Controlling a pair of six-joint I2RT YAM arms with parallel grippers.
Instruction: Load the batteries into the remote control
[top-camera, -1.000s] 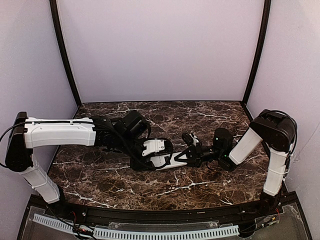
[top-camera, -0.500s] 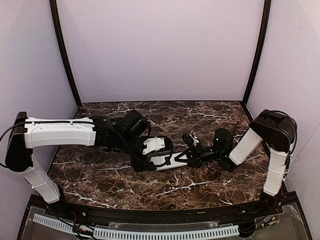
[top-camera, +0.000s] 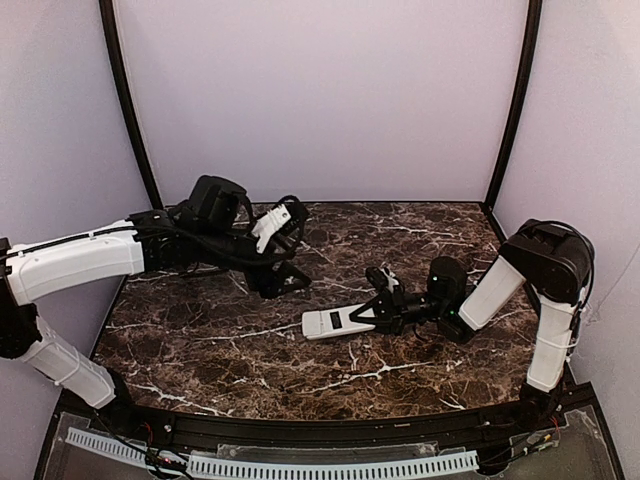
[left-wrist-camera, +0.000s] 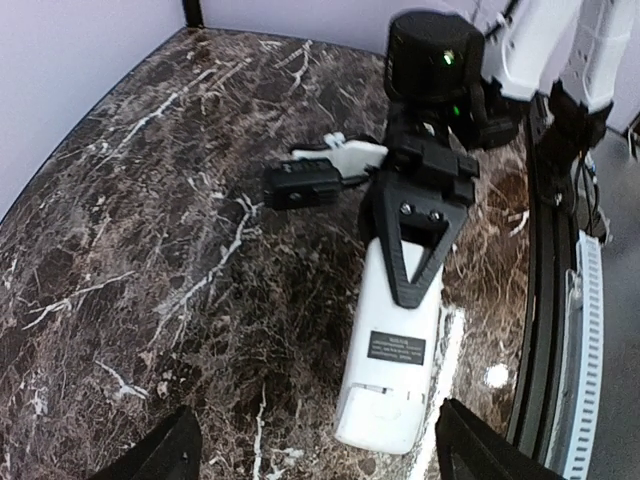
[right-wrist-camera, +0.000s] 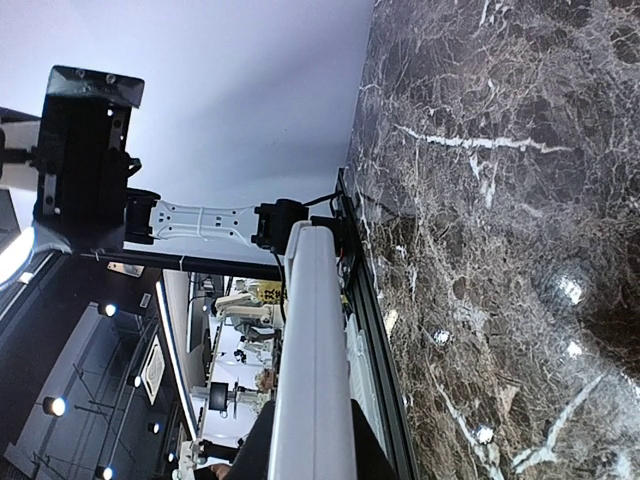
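Your right gripper (top-camera: 373, 312) pinches the remote control (top-camera: 335, 320), white back up, mid-frame. Your left gripper (top-camera: 288, 255), upper left, holds nothing, jaws apart. No batteries show (maybe inside already), so I can't tell what's left.

Above the dark marble table (top-camera: 200, 345) before me, my right gripper holds the white remote control (top-camera: 333, 321), just six o'clock of centre.

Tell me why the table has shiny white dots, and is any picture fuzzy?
Right wrist view: the dots are probably lamp reflections on the polished table; the remote control, very close to the lens, looks a bit soft. Left wrist view: one bright glint beside the remote, whose label looks sharp. Top view: even light, no strong glare.
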